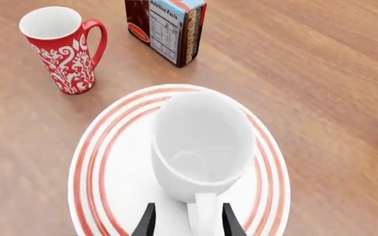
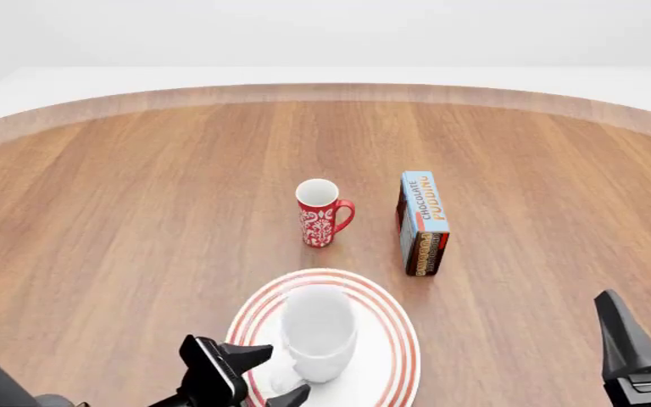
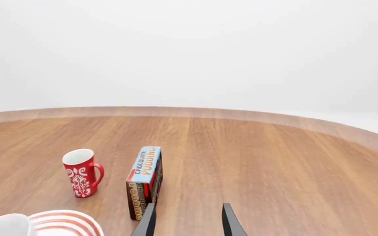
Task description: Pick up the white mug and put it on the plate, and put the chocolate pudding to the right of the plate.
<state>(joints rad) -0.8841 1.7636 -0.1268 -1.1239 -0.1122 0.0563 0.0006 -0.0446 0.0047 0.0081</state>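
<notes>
The white mug is seen standing on the plate, its handle between the spread fingers of the left gripper. The pudding is seen ahead and well to the left of the right gripper, whose fingers are held apart.

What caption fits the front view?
Plain white ceramic mug on red-ringed round plate; left gripper at its handle.

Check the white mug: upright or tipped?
Upright: the white mug stands on the plate, its open mouth facing up, empty inside.
</notes>
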